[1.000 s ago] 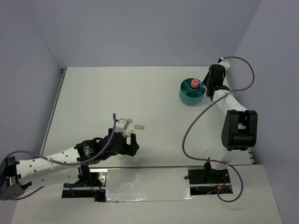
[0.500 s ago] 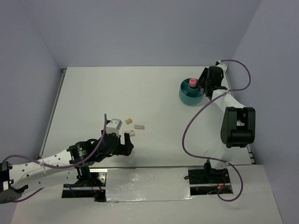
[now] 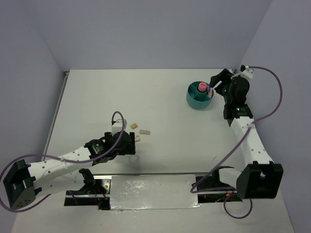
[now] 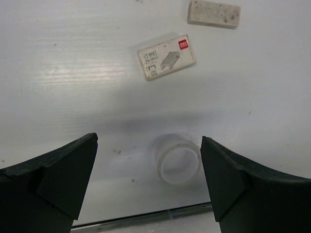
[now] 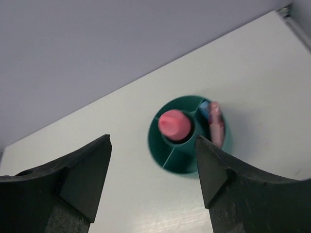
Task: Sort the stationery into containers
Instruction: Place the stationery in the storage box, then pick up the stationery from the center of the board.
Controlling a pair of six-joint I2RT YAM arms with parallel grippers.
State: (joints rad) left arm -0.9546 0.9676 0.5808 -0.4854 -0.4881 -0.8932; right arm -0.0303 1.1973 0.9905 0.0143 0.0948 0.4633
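The teal container (image 3: 197, 100) stands at the far right of the table, with a pink tube (image 3: 201, 87) upright in its centre cup. In the right wrist view a pink stick (image 5: 215, 124) and a blue stick (image 5: 204, 109) lie in a ring compartment of the container (image 5: 177, 158). My right gripper (image 3: 215, 82) (image 5: 153, 143) hangs open just beside and above it, holding nothing. My left gripper (image 3: 129, 146) (image 4: 148, 145) is open low over the table, with the clear ring (image 4: 178, 163) lying between its fingers. A white labelled block (image 4: 166, 57) and a greyish block (image 4: 214, 13) lie beyond.
A tan block (image 3: 133, 126), a white block (image 3: 145, 131) and another small piece (image 3: 138, 138) lie close together left of centre. The table's near edge (image 4: 146, 218) runs just below the ring. Purple cables loop from both arms.
My right gripper has opened and drawn back from the container, leaving the pink stick in a ring compartment. The left arm has dropped lower near the small pieces, still open.
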